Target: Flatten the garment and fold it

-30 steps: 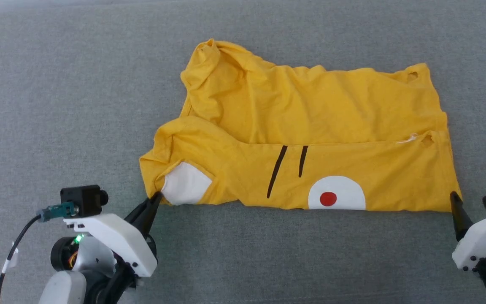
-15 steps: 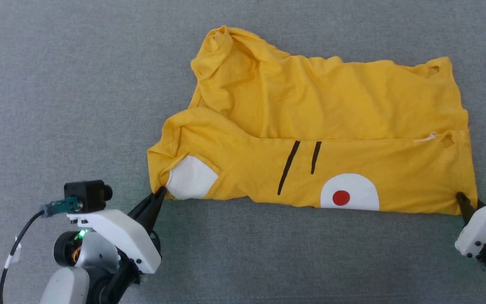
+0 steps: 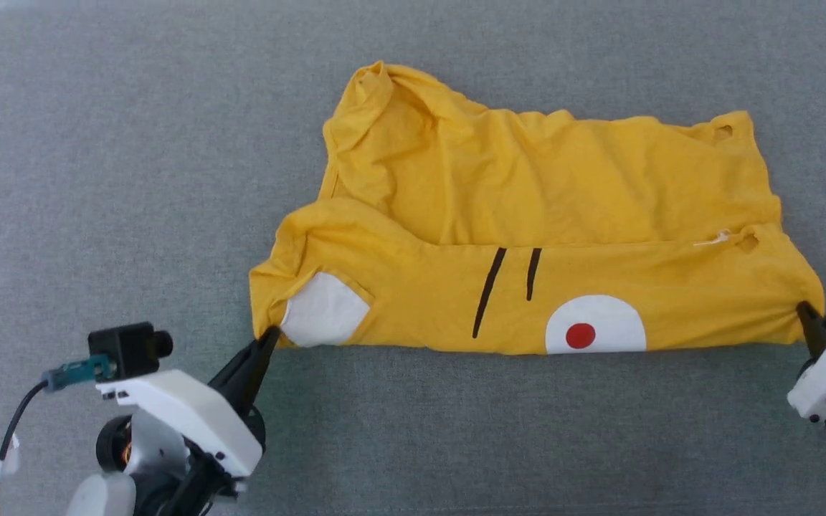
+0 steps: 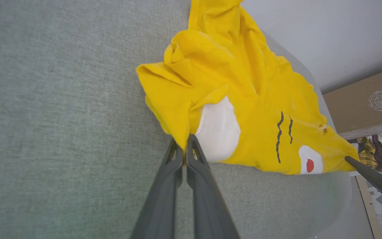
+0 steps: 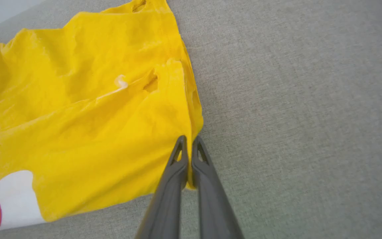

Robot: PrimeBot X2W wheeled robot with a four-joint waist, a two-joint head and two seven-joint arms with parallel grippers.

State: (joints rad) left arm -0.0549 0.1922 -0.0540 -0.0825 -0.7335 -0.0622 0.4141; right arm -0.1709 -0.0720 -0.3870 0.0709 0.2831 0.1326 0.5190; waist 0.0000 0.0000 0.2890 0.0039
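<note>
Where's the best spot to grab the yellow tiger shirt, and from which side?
By its two near corners, coming in low from the robot's side. The garment lies doubled over with a straight near edge, so its ends offer thin layers to pinch. The left gripper is shut on the corner by the white patch, the right gripper on the other.

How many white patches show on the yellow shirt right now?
2. One white patch sits at the garment's near left corner, beside the left pincer; the other, with a red dot, lies along the near edge. Folds may hide more.
</note>
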